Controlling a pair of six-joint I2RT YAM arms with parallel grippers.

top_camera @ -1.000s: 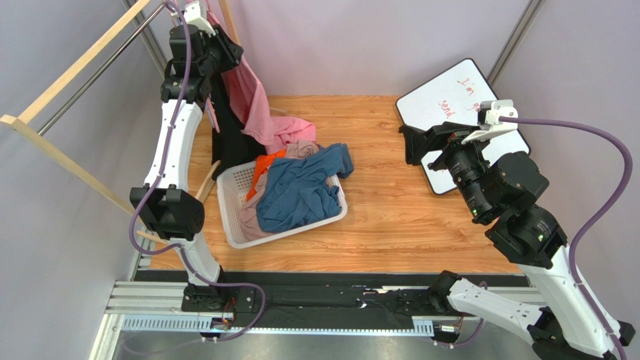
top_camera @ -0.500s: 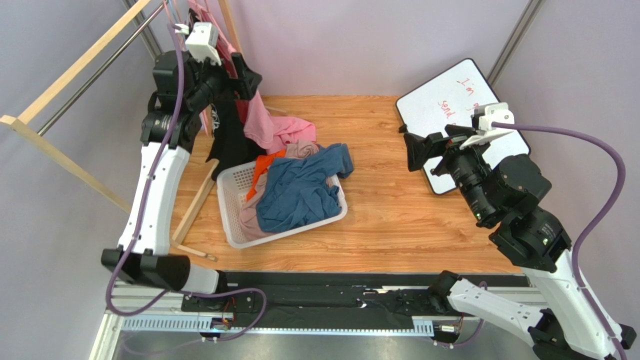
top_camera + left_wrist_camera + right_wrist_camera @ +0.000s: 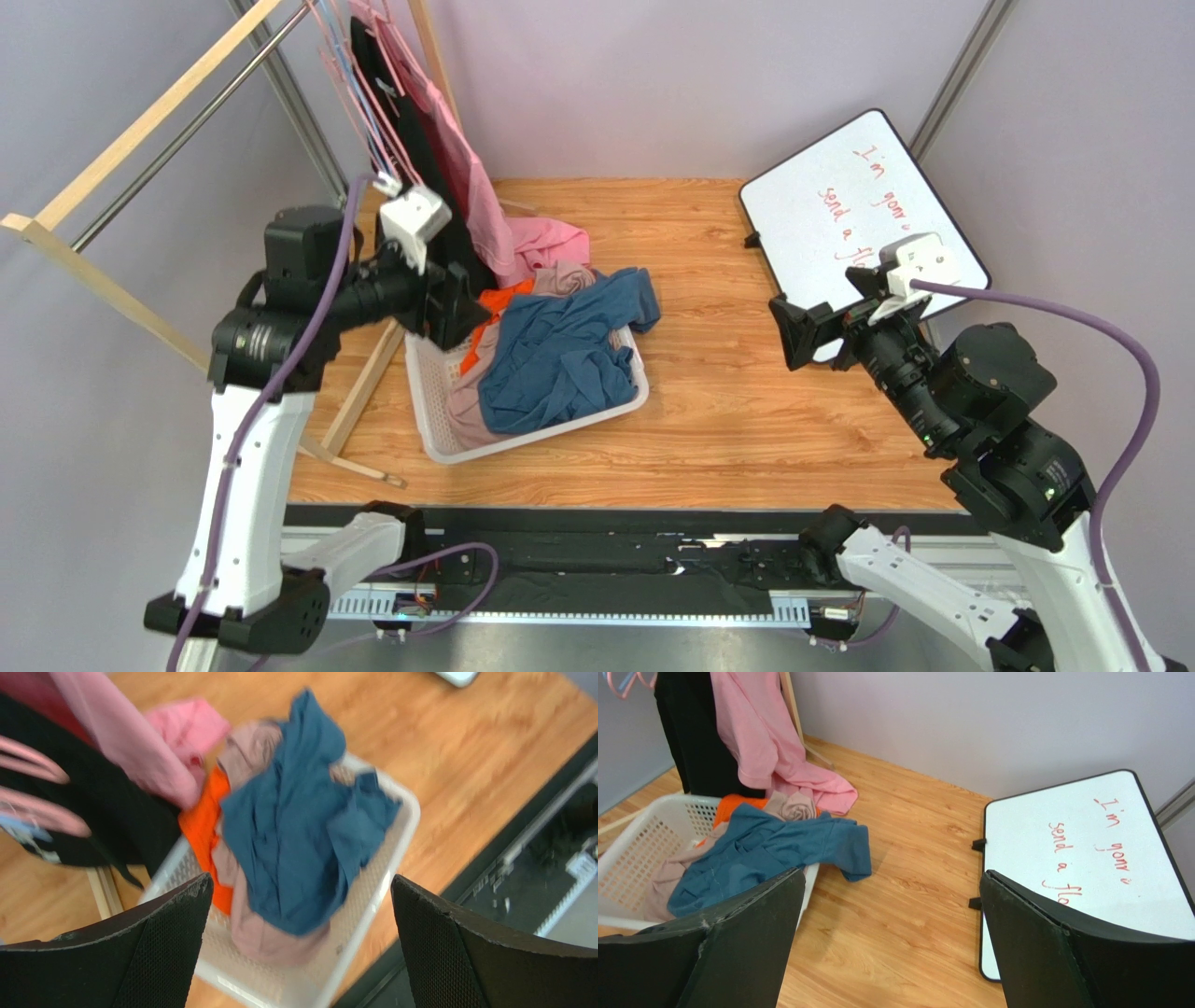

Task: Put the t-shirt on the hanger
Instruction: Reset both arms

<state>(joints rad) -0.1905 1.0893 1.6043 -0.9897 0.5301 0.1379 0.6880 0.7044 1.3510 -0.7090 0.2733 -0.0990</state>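
My left arm has come down from the rail. The t-shirt [image 3: 470, 189] hangs there beside the black garment [image 3: 418, 140], hem on the table [image 3: 730, 406]. I cannot tell which of the pink hangers [image 3: 351, 87] bears it. My left gripper [image 3: 456, 305] hovers over the basket [image 3: 438, 437], fingers spread and empty. My right gripper [image 3: 794, 333] is likewise spread.

In the top view the pink t-shirt [image 3: 474, 203] and the long black garment [image 3: 400, 98] run off the upper edge, so whether the shirt's shoulders sit on the thin pink hanger [image 3: 351, 87] cannot be told. The left wrist view is blurred, its own fingers [image 3: 126, 952] cover part of the white basket [image 3: 403, 822], and a beige garment [image 3: 260, 931] there lies mostly buried under the blue t-shirt [image 3: 295, 840]. In the right wrist view the fingers [image 3: 1081, 952] cut off the red writing on the whiteboard [image 3: 1053, 847], leaving its last words unreadable.
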